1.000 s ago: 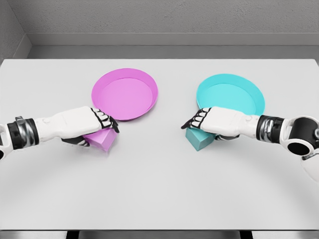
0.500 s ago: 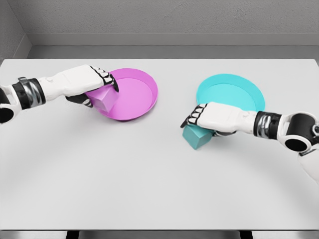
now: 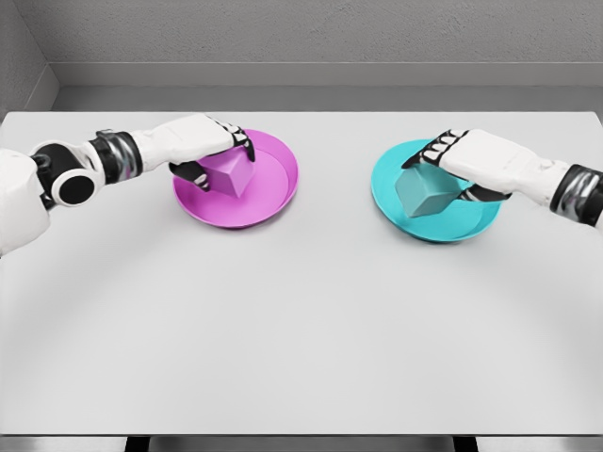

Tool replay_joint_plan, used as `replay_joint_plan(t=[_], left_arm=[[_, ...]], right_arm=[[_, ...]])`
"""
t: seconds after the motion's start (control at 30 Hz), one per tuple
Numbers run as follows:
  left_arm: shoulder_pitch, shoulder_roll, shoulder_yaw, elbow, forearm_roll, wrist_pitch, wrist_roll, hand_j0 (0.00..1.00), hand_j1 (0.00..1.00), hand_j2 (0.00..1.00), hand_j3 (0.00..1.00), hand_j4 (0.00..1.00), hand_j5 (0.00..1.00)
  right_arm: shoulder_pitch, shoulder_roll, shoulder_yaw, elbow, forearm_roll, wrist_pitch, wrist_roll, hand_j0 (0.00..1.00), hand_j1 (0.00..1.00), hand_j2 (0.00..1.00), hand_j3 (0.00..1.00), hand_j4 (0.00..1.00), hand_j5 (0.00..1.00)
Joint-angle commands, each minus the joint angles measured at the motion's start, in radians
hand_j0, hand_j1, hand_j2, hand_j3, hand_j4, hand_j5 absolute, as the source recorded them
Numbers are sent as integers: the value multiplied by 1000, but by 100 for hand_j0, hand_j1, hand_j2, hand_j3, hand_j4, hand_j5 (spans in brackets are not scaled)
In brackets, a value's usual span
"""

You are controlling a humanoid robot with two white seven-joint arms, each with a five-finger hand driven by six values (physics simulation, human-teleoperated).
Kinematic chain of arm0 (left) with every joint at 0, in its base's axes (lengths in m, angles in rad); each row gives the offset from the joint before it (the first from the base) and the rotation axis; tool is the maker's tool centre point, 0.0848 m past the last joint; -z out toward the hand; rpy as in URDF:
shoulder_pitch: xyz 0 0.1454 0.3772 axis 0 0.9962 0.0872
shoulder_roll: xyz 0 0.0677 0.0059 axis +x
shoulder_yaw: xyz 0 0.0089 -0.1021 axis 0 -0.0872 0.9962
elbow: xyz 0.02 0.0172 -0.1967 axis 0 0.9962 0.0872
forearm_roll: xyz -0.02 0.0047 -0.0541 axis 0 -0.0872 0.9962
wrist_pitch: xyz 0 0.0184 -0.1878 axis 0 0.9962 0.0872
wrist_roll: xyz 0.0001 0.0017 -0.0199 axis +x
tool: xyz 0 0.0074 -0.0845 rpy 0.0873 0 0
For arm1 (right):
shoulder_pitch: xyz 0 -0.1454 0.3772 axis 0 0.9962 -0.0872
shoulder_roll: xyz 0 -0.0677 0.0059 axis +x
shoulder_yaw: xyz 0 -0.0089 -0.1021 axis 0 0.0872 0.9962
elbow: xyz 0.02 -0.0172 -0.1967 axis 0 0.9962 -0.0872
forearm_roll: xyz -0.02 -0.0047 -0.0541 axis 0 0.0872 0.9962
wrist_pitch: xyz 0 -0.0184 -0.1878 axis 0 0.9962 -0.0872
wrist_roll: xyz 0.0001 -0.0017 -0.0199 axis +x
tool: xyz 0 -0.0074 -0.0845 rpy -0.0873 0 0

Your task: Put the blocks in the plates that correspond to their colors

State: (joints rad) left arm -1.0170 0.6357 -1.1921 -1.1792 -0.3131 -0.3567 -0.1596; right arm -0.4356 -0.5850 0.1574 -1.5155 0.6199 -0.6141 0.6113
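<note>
1. The left hand (image 3: 203,141) was curled around the pink block (image 3: 229,174), holding it over the left part of the pink plate (image 3: 273,188).
2. The right hand (image 3: 476,158) was clamped on the teal block (image 3: 426,195), holding it over the teal plate (image 3: 396,193).
3. The teal plate sat well to the right of the pink plate on the white table (image 3: 301,320).

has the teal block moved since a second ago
Yes. The teal block, held by the right hand, went from the table in front of the teal plate up and back to over the plate.
</note>
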Motion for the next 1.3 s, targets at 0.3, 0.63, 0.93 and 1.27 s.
replay_joint_plan(t=[0.3, 0.63, 0.93, 1.27], left_arm=[[0, -61, 3, 89, 3, 27, 2, 100, 100, 100, 100, 100, 100], [0, -53, 8, 86, 9, 24, 5, 100, 100, 100, 100, 100, 100], [35, 476, 80, -204, 250, -254, 14, 100, 100, 100, 100, 100, 100], [84, 493, 80, -145, 284, -254, 14, 100, 100, 100, 100, 100, 100]], right_arm=[[-9, 5, -25, 83, -9, 3, 0, 100, 100, 100, 100, 100, 100], [15, -42, -243, 155, -14, 3, 0, 100, 100, 100, 100, 100, 100], [25, -42, -220, 147, -14, 3, 0, 100, 100, 100, 100, 100, 100], [25, -42, -219, 147, -14, 3, 0, 100, 100, 100, 100, 100, 100]])
